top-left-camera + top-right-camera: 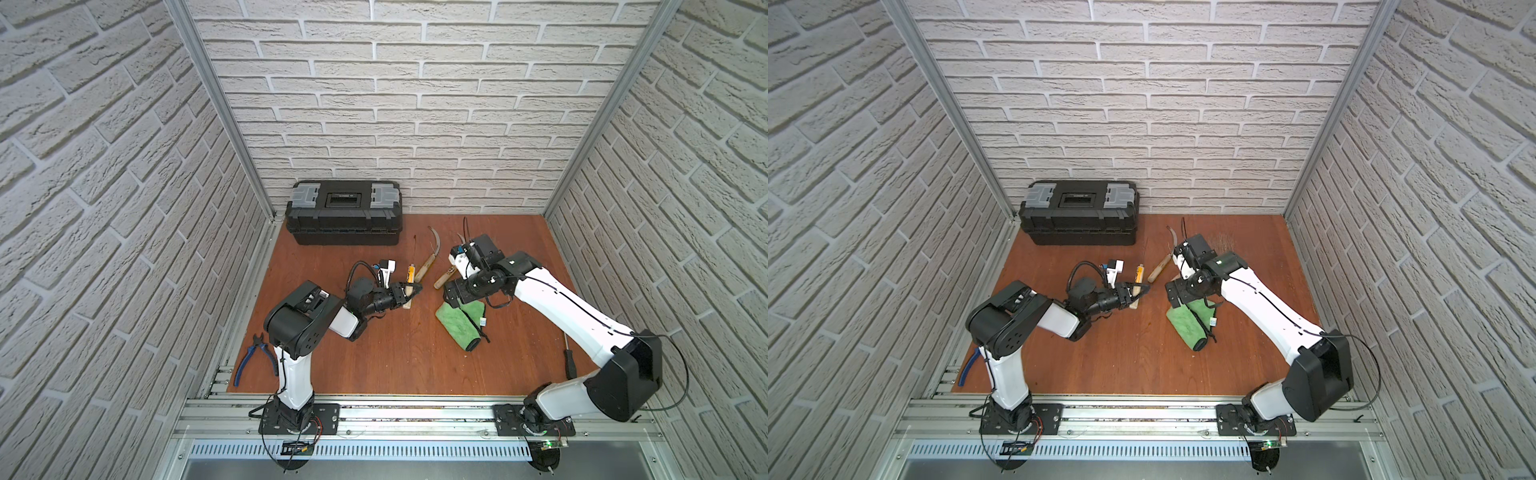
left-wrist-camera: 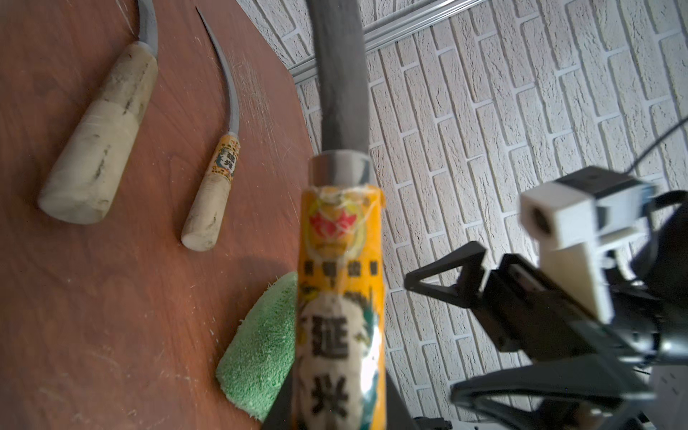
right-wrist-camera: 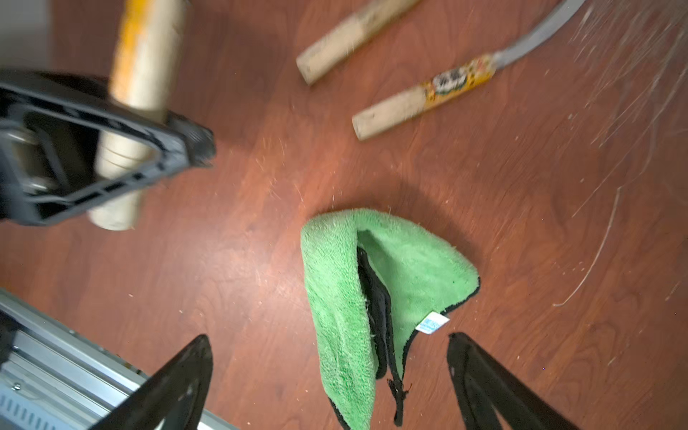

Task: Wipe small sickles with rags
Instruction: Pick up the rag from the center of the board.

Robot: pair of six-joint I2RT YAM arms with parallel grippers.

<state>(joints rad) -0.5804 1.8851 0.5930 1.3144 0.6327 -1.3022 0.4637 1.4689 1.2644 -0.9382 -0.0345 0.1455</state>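
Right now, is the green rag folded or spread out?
Folded. The green rag lies doubled over on the table, its black-edged layers overlapping. The right claw stands open over it.

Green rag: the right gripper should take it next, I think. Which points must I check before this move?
1. The right gripper is open, jaws wide: ok.
2. The green rag lies free on the table, not gripped: ok.
3. The left gripper is shut on the handle of the held sickle: ok.
4. The plain-handled sickle and the lying labelled sickle are apart from the rag: ok.
5. Height of the right gripper over the rag: cannot tell.
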